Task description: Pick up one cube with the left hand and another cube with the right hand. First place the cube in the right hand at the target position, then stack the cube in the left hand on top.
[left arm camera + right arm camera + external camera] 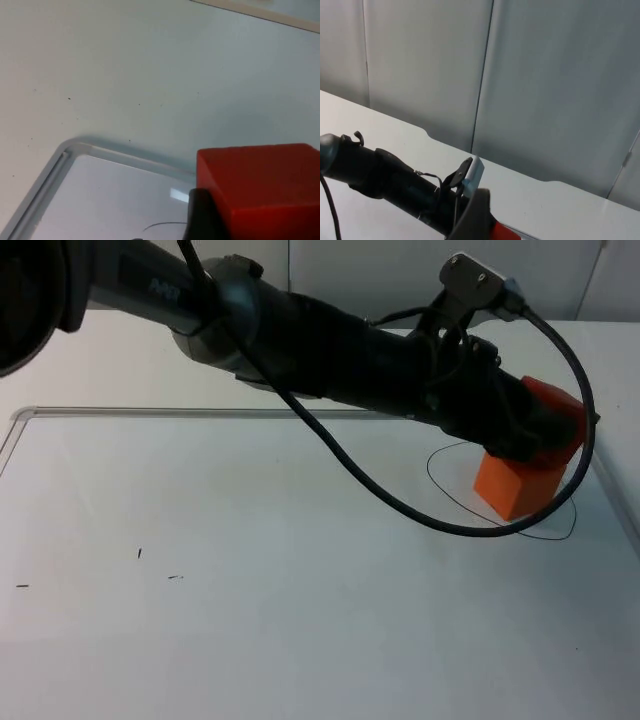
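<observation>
An orange cube (515,488) stands on the table inside a thin drawn circle (432,475) at the right. My left arm reaches across the table, and my left gripper (545,430) is shut on a red cube (556,412) directly over the orange one. I cannot tell whether the two cubes touch. In the left wrist view the red cube (265,190) sits against a black fingertip (202,215). My right gripper (472,220) waits high up, facing the left arm (395,180) and a sliver of the red cube (502,232).
The white work surface has a raised rim (25,415) running along its back and left side, also seen as a rim (65,155) in the left wrist view. Small dark marks (139,553) dot the front left. A grey partition wall (545,75) stands behind.
</observation>
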